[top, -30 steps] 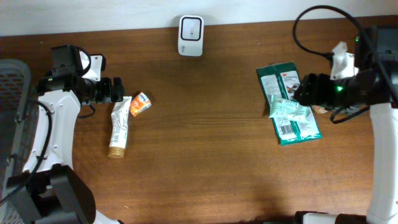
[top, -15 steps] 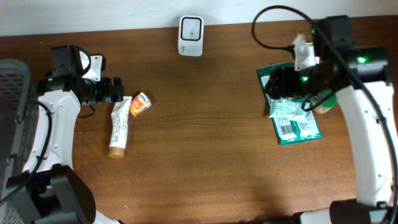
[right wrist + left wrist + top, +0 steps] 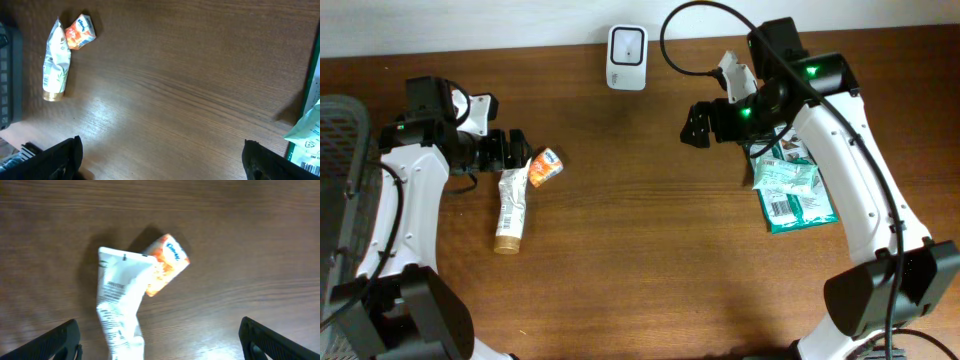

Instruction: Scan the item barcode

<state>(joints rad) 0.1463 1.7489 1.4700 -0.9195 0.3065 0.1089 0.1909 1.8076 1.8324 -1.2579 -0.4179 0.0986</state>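
Left end effector [image 3: 516, 148], wide open, empty, hovers over a white tube [image 3: 512, 205] touching an orange packet [image 3: 546, 166] at bench [image 3: 640, 250] left. Right end effector [image 3: 692, 126] open, empty too. Grip the tube alone, squarely.

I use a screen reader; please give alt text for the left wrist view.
A crumpled white tube lies on the wooden table, its flat end touching a small orange packet. The open left claw hovers above, its dark fingertips at the bottom corners, holding nothing.

White arm links [image 3: 855, 190] w/ blk joints, blk right end effector [image 3: 694, 126], looping blk cable [image 3: 663, 40], green LEDs [image 3: 811, 71].
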